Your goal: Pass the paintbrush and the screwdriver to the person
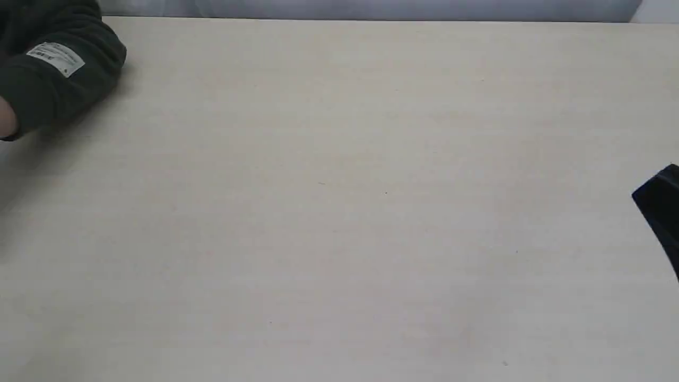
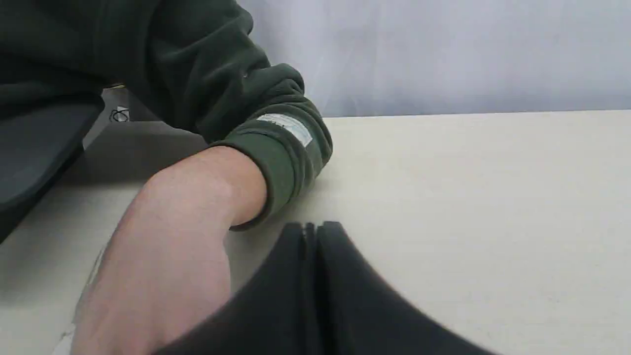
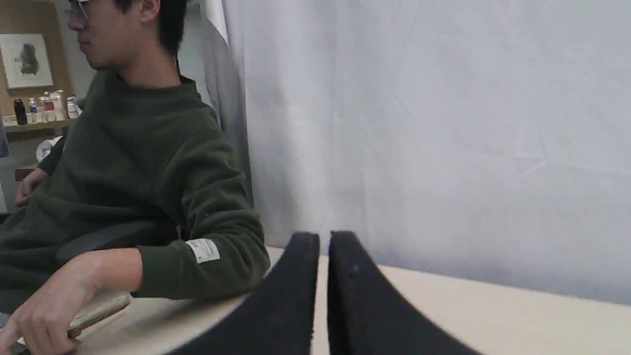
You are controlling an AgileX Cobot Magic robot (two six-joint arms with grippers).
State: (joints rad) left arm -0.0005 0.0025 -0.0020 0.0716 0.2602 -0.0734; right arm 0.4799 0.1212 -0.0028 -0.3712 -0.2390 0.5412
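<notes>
Pale table, grey curtain, seated person

Exterior high above table; both wrist views low, toward the person

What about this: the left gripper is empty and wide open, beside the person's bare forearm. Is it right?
Not quite. The left gripper is empty but shut, beside the person's bare forearm; the left wrist view shows its jaws pressed together.
</notes>
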